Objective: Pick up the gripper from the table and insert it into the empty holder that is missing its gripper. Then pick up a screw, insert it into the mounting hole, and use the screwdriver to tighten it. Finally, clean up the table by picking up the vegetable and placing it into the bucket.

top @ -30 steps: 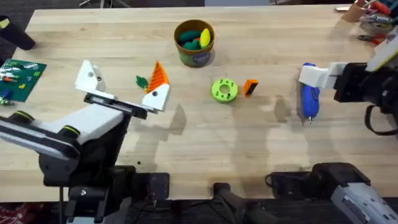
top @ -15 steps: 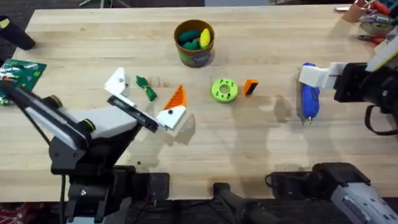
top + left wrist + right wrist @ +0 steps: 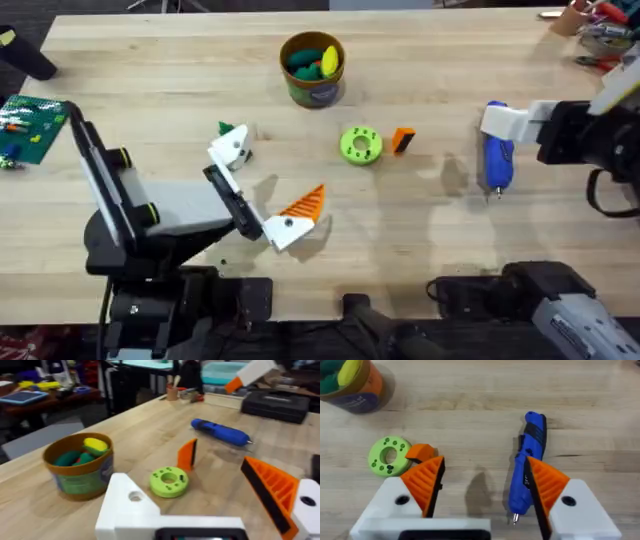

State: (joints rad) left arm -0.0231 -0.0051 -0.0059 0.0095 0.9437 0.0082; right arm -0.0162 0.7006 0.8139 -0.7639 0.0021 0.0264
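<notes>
The vegetable [image 3: 226, 130] lies on the table, partly covered by one white finger [image 3: 231, 150] of my left gripper [image 3: 262, 185]. That gripper hangs open and holds nothing, with its orange-padded finger toward the near edge. The bucket [image 3: 313, 68] stands at the back centre with teal and yellow toy foods inside, and it also appears in the left wrist view [image 3: 77, 467]. The blue screwdriver [image 3: 497, 158] lies at the right. My right gripper [image 3: 485, 485] hovers open above the screwdriver [image 3: 532, 445], with one orange pad over its shaft. The holder is the bare white finger of my left gripper, and a screw seems to stand in the green disc.
A bright-green disc with holes [image 3: 360, 144] and a small orange part [image 3: 402, 140] sit mid-table. A green circuit board [image 3: 35, 125] lies at the left edge. Tools clutter the far right corner [image 3: 600, 35].
My left gripper has swung right and toward the near edge, turning as it went. The right arm and the screwdriver have stayed put.
</notes>
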